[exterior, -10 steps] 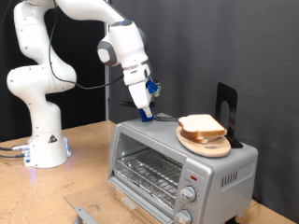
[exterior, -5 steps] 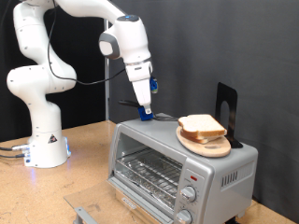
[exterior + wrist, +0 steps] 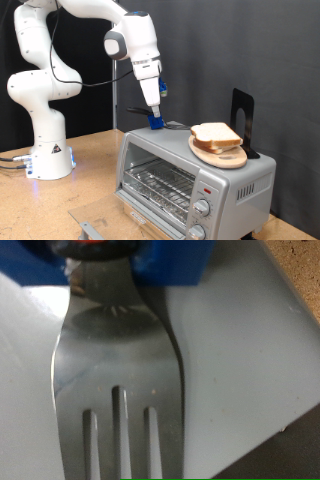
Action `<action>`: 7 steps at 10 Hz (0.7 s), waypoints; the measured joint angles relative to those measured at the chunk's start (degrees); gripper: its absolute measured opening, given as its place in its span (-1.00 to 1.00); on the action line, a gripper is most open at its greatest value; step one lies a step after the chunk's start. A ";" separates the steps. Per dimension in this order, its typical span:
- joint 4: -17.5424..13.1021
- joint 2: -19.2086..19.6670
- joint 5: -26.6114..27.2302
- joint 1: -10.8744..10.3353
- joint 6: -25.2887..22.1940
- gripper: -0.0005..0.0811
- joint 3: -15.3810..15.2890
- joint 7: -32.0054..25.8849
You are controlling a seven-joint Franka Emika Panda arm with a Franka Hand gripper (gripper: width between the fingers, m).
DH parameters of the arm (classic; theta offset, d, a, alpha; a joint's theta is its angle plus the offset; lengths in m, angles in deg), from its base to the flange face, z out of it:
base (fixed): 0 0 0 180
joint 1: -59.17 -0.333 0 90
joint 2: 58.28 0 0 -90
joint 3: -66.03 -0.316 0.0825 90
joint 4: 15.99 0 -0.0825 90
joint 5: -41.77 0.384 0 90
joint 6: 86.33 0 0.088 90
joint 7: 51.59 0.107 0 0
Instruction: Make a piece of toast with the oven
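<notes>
My base stands at the exterior view's left on the wooden table [image 3: 95, 160], with the arm arching up and over toward the oven [image 3: 190, 175]. My gripper [image 3: 156, 122] points down over the back corner of the oven's top at the exterior view's left, its fingertips [image 3: 157, 123] just above a blue holder on the metal surface. A metal fork [image 3: 120, 370] is at my fingertips: the wrist view shows its neck running up to the blue holder, but the fingers are wide open, not closed on the handle, while the tines lie against the grey oven top. In the exterior view, the fork's head extends from the blue holder toward the exterior view's right, low along the oven top. Below my hand is the oven's open front with the wire rack visible inside it; the glass door is folded down. Further from my hand, toward the exterior view's right, two stacked slices of bread sit on top of the round wooden plate [image 3: 222, 155], well apart from my fingers and untouched by the fork. The plate itself rests on the oven top. Beyond it stands a black upright holder [image 3: 243, 118].
</notes>
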State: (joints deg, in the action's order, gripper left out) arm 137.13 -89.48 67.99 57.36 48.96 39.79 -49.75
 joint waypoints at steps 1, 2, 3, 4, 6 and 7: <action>0.53 -0.18 -0.18 0.28 0.58 0.99 -0.34 0.33; 1.22 -0.26 -0.42 0.64 1.88 0.99 -0.86 0.52; 2.03 -0.25 -0.52 1.01 3.49 0.99 -1.41 0.57; 2.72 -0.22 -0.52 1.36 4.78 0.99 -1.87 0.57; 3.55 -0.09 -0.45 1.46 6.15 0.99 -2.15 0.57; 3.66 -0.04 -0.22 1.40 6.50 0.99 -2.15 0.55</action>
State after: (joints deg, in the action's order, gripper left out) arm 140.78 -89.51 67.77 58.76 55.46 37.64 -49.20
